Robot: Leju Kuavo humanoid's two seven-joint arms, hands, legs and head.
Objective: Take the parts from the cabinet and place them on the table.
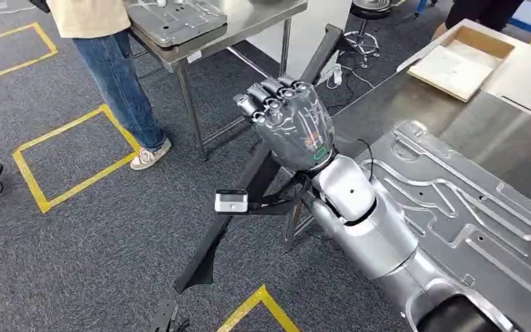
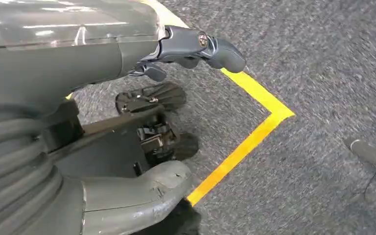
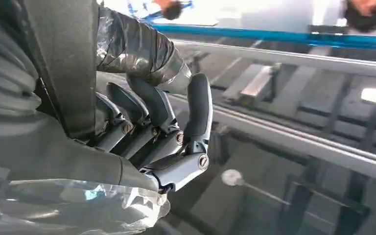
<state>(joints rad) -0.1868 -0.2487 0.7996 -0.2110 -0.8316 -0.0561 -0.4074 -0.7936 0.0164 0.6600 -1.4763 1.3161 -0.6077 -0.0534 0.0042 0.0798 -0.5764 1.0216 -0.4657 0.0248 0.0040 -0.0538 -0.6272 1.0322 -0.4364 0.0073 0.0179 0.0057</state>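
Stamped metal part (image 1: 456, 207) lies flat on the steel table (image 1: 387, 104) at the robot's right, under the silver right arm. The right hand (image 1: 292, 121) has its fingers (image 3: 196, 112) curled around a long black bar (a fist past the table's edge). The left hand (image 2: 127, 49) hangs over grey carpet and yellow tape (image 2: 245, 142), thumb and finger apart, empty. A person (image 1: 121, 76) stands beside another table (image 1: 249, 21).

We see even, bright overhead light; the steel table (image 1: 415, 104) and pressed panel (image 1: 470, 200) shine with soft glare. Our right wrist view is backlit, blown white along one edge, its background blurred. Carpet (image 2: 323, 58) looks slightly smeared.
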